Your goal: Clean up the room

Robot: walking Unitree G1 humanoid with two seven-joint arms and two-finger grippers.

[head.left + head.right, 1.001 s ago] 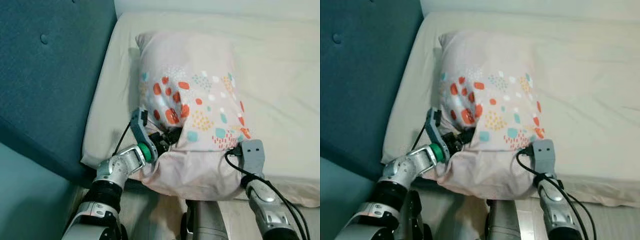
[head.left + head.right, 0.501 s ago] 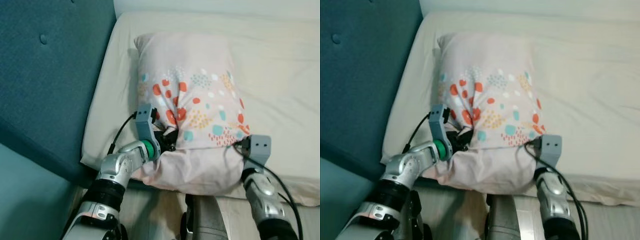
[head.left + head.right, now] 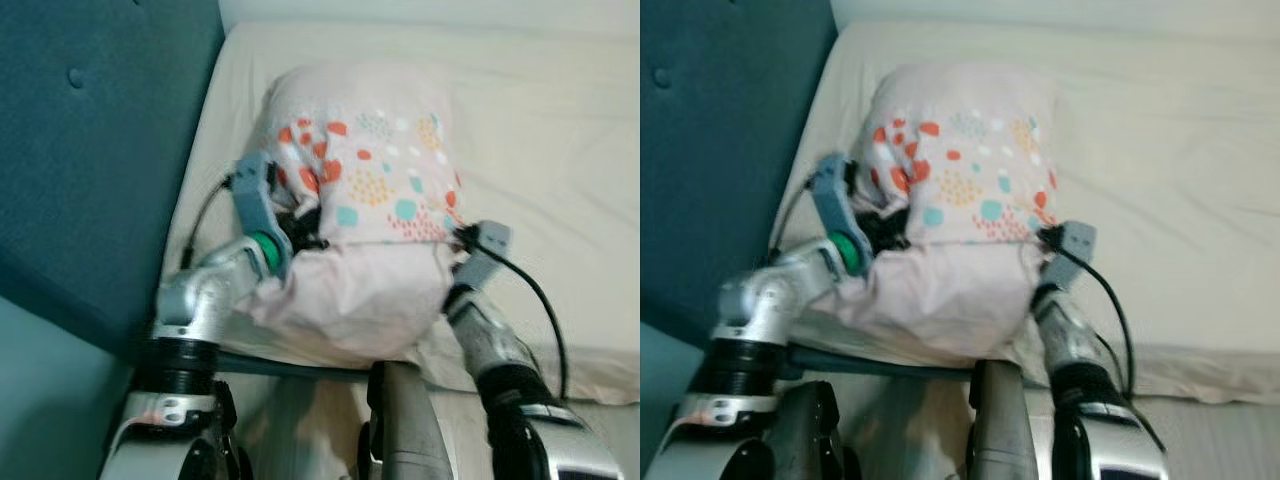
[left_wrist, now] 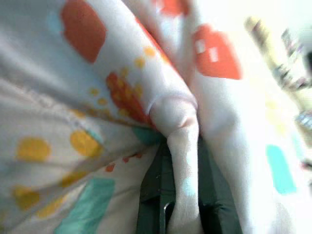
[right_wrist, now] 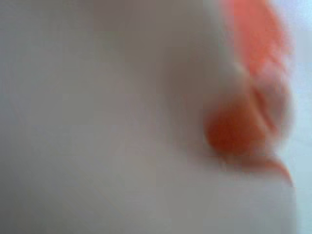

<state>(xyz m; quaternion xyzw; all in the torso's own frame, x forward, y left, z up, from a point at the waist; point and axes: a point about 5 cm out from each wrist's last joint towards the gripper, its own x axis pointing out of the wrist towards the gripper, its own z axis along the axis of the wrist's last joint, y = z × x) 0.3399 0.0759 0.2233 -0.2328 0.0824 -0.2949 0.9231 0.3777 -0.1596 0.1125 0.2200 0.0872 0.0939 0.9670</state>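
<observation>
My left jaws (image 4: 183, 195) pinch a fold of the soft pale pillow with orange and teal spots (image 3: 370, 200), lifted between both arms over the cream bed (image 3: 560, 150) (right jaws' grip I cannot tell), so placing it remains.

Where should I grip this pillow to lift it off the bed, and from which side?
Take the pillow by its left and right sides, one gripper at each, coming from the robot's side of the bed. The cover is loose there and bunches into a fold. The left gripper already pinches such a fold. The right gripper presses the right side; its jaws are hidden.
</observation>
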